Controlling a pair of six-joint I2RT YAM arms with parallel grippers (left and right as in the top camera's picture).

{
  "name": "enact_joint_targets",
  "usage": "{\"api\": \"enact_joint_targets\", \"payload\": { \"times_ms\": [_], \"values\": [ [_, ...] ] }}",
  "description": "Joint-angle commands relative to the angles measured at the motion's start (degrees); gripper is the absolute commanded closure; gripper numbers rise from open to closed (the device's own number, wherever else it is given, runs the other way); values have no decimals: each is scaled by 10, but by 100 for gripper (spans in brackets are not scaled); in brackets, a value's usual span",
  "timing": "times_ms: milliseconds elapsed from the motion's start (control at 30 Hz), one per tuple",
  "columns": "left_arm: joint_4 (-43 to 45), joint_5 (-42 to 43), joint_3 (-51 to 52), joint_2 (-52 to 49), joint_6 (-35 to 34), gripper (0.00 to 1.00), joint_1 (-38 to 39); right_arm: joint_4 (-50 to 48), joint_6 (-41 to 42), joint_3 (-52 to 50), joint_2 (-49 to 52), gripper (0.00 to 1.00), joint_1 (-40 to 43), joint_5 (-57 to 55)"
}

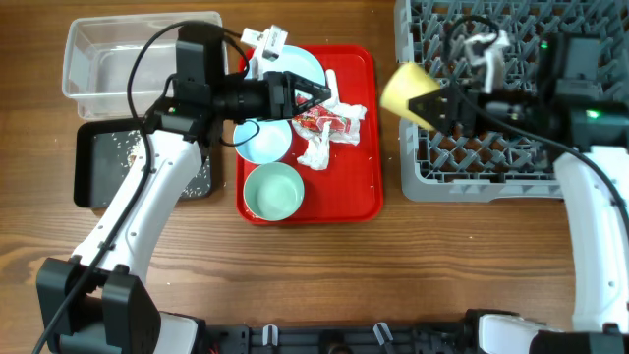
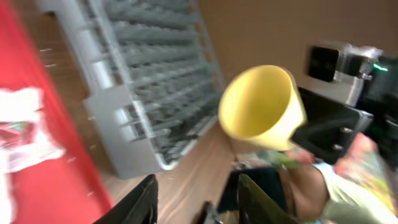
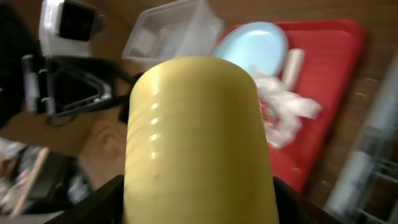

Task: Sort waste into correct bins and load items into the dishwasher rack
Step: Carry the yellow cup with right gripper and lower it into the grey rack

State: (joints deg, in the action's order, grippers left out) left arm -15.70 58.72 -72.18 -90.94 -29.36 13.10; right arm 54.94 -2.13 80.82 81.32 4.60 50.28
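Right pincer [image 1: 439, 102] grips the small yellow plastic cup [image 1: 406, 91] beside the grey plastic pegged rack [image 1: 491, 179], not yet loaded; left pincer [image 1: 316, 93] gapes over the red plastic tray [image 1: 360, 202], two pale blue round bowls [image 1: 273, 190] waiting.

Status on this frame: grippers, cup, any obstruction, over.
Left gripper open, empty, over red tray. Right gripper shut on yellow cup, at dishwasher rack left edge. Nothing seen blocking the cup.
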Motion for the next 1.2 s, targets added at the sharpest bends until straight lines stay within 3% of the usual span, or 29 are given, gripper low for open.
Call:
{"api": "enact_joint_targets", "payload": {
  "times_ms": [0, 267, 500, 667, 800, 1167],
  "values": [
    [-52, -133, -2, -2, 26, 64, -2, 51, 75, 0, -19, 39, 11, -233],
    [-145, -289, -2, -2, 37, 65, -2, 156, 155, 2, -17, 38, 11, -522],
    [-155, -329, -2, -2, 37, 56, -2, 171, 222, 2, 23, 35, 17, -619],
    [-155, -329, -2, -2, 53, 54, -2, 169, 232, 2, 69, 35, 75, -606],
    [-154, -329, -2, -2, 54, 52, -2, 148, 198, 2, 96, 35, 120, -534],
    [-162, -329, -2, -2, 54, 51, -2, 120, 202, 2, 170, 34, 122, -510]
  ]
}}
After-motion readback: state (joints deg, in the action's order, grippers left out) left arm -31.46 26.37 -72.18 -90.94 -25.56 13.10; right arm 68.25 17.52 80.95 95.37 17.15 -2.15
